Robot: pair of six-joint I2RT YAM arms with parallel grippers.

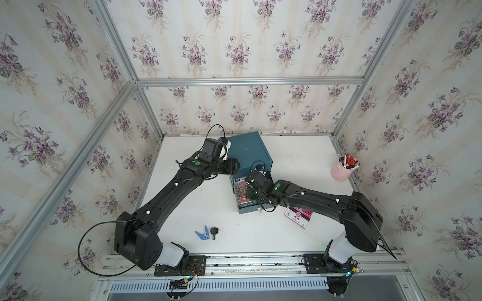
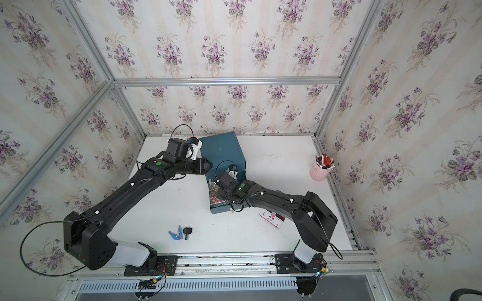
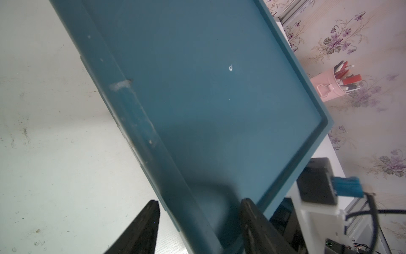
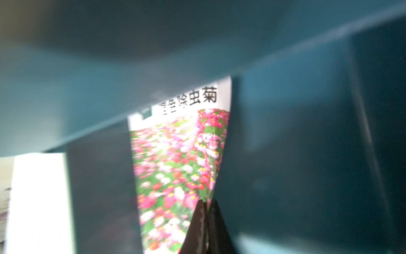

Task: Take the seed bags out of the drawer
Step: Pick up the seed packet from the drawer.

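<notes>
right gripper (image 4: pixel 207 203) pinched tight on the flower-field seed bag (image 4: pixel 175 165), bag inside the open drawer (image 1: pixel 250 209); left gripper (image 3: pixel 200 201) spread, straddling the blue box (image 3: pixel 208 88) rim; magenta seed bag (image 1: pixel 300 216) on the table (image 1: pixel 208 208)

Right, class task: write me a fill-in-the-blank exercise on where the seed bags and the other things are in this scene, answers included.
1. The right hand is shut on the flower-field seed bag, which is inside the open teal ____.
2. The magenta-bloom seed bag already lies on the white ____.
3. The pens stand in a ____ cup.
Missing words: drawer; table; pink.
</notes>
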